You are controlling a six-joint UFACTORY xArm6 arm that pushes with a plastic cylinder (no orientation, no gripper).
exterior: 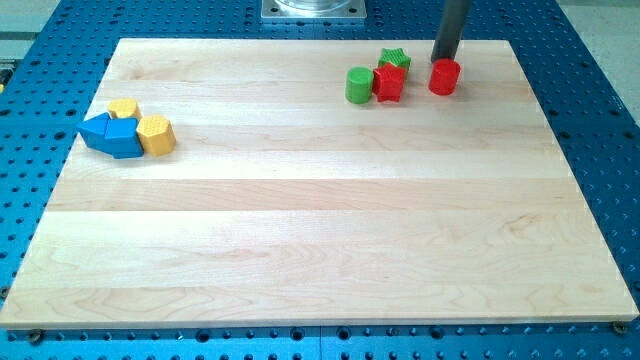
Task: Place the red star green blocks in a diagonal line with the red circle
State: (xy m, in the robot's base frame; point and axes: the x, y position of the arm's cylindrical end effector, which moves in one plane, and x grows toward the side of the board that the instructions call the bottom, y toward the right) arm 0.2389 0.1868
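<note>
The red star block (389,82) sits near the view's top right of the wooden board. A green cylinder (359,85) touches its left side. A green star block (395,59) sits just behind the red star, partly hidden by it. The red cylinder (444,76) stands a short way to the right of the red star, apart from it. My tip (443,60) is right behind the red cylinder, at its top edge; whether it touches cannot be told.
At the view's left, a cluster holds a yellow block (123,108), a yellow hexagon block (156,134) and two blue blocks (112,135) pressed together. A metal mount (313,9) is at the view's top centre, beyond the board edge.
</note>
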